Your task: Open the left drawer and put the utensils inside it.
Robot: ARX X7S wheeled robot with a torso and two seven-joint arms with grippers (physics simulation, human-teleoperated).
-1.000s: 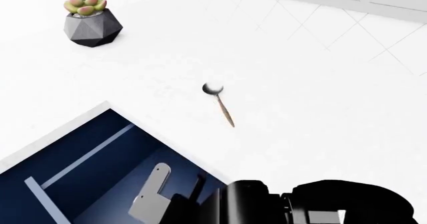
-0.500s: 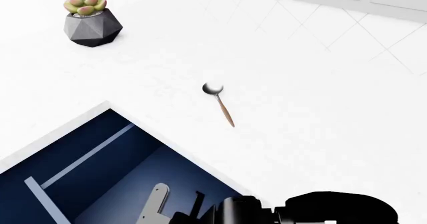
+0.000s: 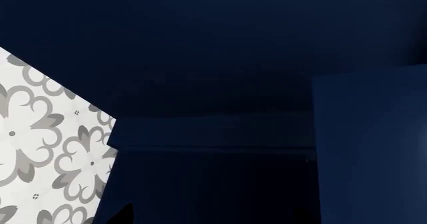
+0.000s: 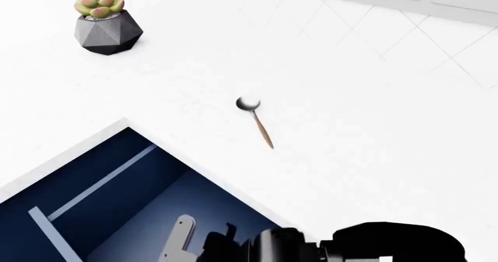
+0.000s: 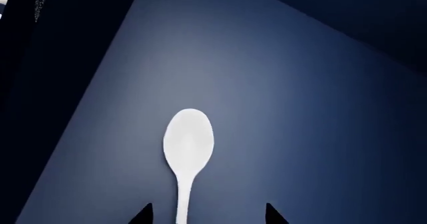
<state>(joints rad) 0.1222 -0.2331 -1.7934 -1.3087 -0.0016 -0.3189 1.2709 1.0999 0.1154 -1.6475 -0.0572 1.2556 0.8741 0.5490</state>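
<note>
The white counter (image 4: 365,128) fills most of the head view, with a tiled wall behind it and a potted succulent (image 4: 107,21) in a grey faceted pot at the far left corner. The left drawer (image 4: 132,174) stands pulled open below the counter edge, navy inside, with pale divider strips (image 4: 101,183) crossing its floor.

My right gripper (image 4: 206,240) hangs inside the drawer's near compartment. Its jaws are apart: my right wrist view shows both dark fingertips (image 5: 143,215) wide of the thin handle running between them, touching nothing. My left gripper shows only its dark fingertips, at the bottom edge of my left wrist view; beyond them that camera sees only navy cupboard fronts and patterned floor.

The spoon (image 4: 255,122) is what I judge comes next. It lies on the counter, beyond the drawer's rim, away from me and to the right of my jaws. Its long axis runs nearly straight away from me, the shiny bowl at the far end, the reddish-brown handle pointing back towards me and slightly right. My right arm is plainly the nearer one.

The pale white utensil (image 5: 188,144) lies flat on the drawer floor, a smooth oval head on a slim stem, with no tines that I can make out.
</note>
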